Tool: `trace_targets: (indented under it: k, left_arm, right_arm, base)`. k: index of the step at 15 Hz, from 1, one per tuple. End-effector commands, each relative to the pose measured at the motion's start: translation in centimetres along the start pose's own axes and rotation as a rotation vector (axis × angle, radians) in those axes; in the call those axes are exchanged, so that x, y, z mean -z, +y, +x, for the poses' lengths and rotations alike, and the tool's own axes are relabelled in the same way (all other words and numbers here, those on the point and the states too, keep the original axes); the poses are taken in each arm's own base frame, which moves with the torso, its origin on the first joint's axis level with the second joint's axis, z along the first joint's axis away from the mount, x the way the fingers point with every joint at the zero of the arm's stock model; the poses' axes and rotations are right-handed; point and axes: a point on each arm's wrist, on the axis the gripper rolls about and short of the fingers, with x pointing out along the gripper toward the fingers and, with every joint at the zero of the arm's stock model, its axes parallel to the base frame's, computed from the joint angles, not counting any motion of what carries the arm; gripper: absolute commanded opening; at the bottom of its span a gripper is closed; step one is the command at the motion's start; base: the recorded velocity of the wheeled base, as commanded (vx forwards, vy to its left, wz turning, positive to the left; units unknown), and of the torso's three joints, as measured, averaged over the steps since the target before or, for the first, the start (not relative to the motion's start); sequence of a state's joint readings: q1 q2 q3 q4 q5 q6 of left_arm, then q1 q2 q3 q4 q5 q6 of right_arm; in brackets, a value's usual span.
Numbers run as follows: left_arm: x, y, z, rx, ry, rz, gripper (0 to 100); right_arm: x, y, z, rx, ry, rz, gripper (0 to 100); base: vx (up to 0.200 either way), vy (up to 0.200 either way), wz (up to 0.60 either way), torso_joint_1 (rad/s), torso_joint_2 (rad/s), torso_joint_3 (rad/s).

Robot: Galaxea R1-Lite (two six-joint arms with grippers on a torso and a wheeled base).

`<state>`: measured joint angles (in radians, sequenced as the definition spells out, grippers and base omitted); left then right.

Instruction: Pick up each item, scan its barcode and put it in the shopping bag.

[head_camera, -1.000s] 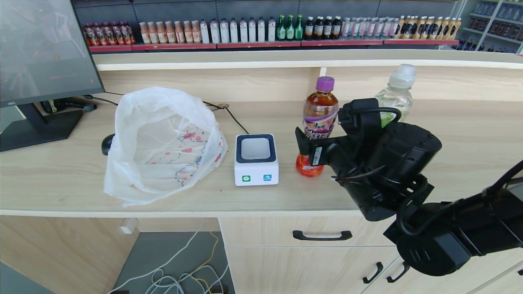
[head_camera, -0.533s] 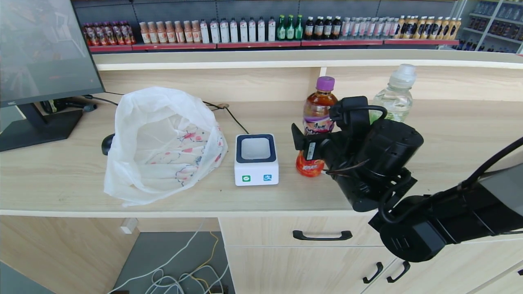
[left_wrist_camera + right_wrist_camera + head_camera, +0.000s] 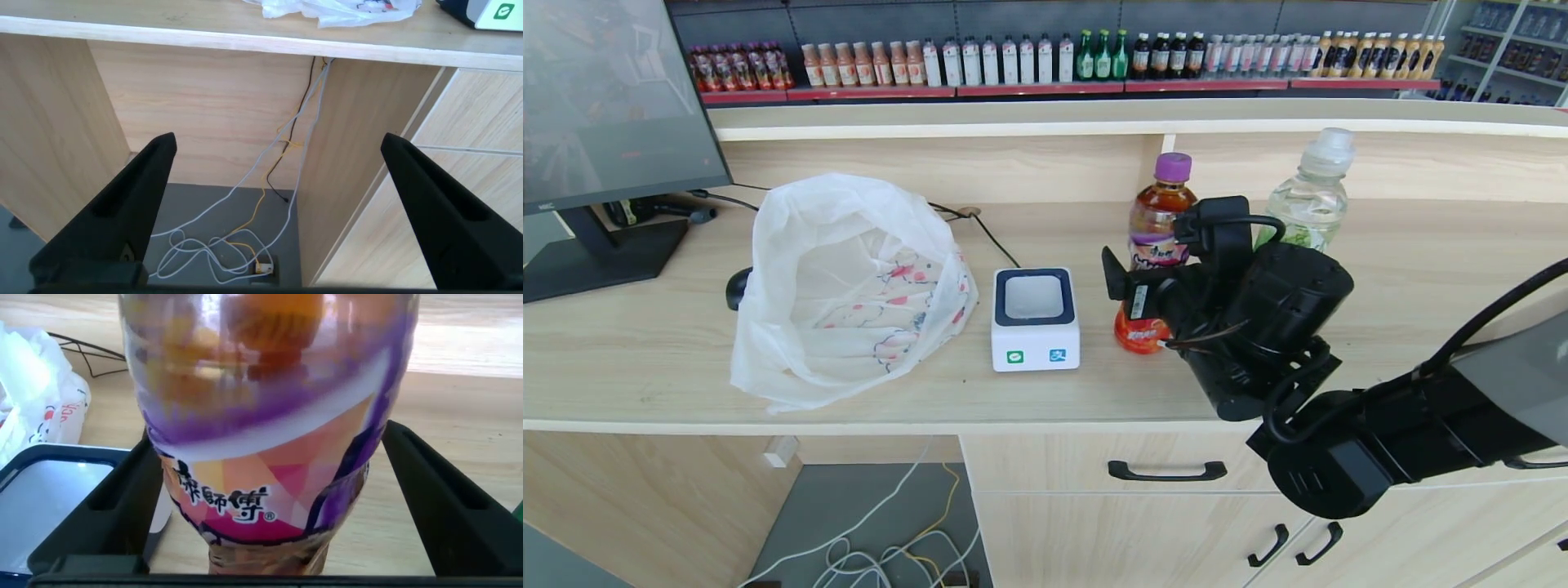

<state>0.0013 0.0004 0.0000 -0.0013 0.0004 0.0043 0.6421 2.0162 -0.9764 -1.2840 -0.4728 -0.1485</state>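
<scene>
Counter (image 3: 645,351) holds one tea bottle (image 3: 1164,212), one clear bottle (image 3: 1311,200), one scanner (image 3: 1035,318) and one shopping bag (image 3: 849,286); the tea bottle stands mid-counter beside the scanner. Right wrist view shows the right end effector (image 3: 270,506) wide, straddling it; the left end effector (image 3: 278,212) hangs wide below the front edge. Right arm has advanced since a second ago.

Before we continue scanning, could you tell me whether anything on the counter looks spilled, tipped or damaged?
Nothing stands out: the tea bottle and clear bottle stand upright, the shopping bag sits open beside the scanner; no spills.
</scene>
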Motion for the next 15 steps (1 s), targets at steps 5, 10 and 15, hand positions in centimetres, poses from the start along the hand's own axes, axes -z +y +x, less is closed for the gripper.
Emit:
trace_targets:
  k: [5,10,15]
  left_arm:
    - [0.00,0.00,0.00,-0.001,-0.001,0.000,100]
    - [0.00,0.00,0.00,0.000,-0.001,0.000,100]
    - [0.00,0.00,0.00,-0.001,-0.001,0.000,100]
  right_arm:
    - [0.09,-0.16,0.25,0.007,-0.002,-0.001,100]
    - [0.60,-0.06,0.32,0.007,0.009,-0.006,100]
    - [0.49,-0.06,0.33,0.006,0.005,-0.003,0]
  base:
    - [0.000,0.000,0.00,0.000,0.00,0.000]
    - [0.000,0.000,0.00,0.000,0.00,0.000]
    - [0.000,0.000,0.00,0.000,0.00,0.000]
